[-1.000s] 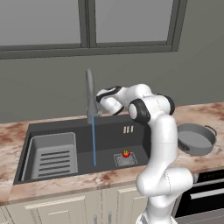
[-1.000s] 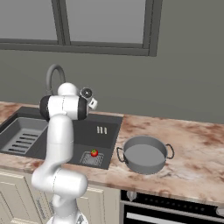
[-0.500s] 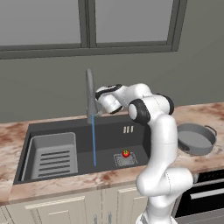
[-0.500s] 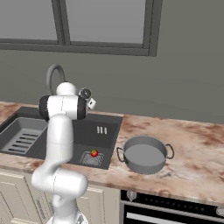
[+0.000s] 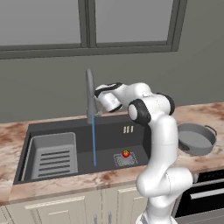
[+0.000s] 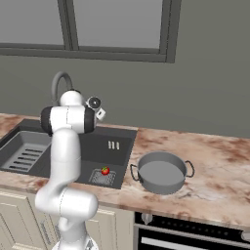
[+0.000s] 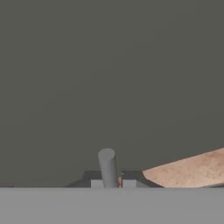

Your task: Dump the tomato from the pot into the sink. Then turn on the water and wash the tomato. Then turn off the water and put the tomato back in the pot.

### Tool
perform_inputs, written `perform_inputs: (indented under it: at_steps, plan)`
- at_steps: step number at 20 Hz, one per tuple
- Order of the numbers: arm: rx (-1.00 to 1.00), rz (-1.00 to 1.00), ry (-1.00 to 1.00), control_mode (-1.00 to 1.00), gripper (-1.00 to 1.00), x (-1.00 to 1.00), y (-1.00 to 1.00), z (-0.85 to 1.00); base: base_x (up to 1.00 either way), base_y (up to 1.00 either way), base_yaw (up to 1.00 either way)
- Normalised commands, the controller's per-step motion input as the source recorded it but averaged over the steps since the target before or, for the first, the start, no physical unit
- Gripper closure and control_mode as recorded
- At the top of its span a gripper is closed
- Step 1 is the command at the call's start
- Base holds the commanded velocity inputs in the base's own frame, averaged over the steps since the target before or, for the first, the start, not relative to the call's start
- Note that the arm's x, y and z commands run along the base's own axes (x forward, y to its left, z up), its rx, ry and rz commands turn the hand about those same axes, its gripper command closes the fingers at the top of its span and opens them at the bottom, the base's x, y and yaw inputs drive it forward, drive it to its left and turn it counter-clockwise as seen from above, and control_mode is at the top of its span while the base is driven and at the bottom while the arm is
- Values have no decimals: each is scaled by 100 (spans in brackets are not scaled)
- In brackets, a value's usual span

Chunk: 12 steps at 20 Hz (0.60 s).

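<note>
Tomato [image 5: 126,153]: bright red, green stem top.
Pot [image 6: 161,172]: mid grey metal, plain, with dark side handles.
Sink [image 5: 109,133]: dark charcoal grey basin; lighter grey square drain grate [image 5: 127,159] with fine mesh pattern.
Rack [image 5: 53,155]: pale grey, ribbed with parallel slats.
Faucet [image 5: 90,97]: matte grey; water stream [image 5: 93,141] below it clear blue.
Table [image 6: 215,166]: marbled pink-beige stone with reddish-brown and white veining.
Robot arm [image 5: 159,131]: glossy white with dark joints.
Wall [image 5: 43,83]: flat olive grey.
Window frame [image 5: 87,26]: dark grey, with paler grey panes.
Cabinets [image 6: 17,215]: cream, panelled.
Oven [image 6: 195,234]: black front, silvery trim.
</note>
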Motion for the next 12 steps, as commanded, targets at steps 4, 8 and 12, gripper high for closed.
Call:
perform_inputs:
  at_steps: [4,8,12]
  plan:
    - [1,0,4,-100,100,0,-7,18,0,0,0]
    - [2,0,9,-100,-100,1,0,18,0,0,0]
    - [5,0,13,-100,-100,8,0,13,0,0,0]
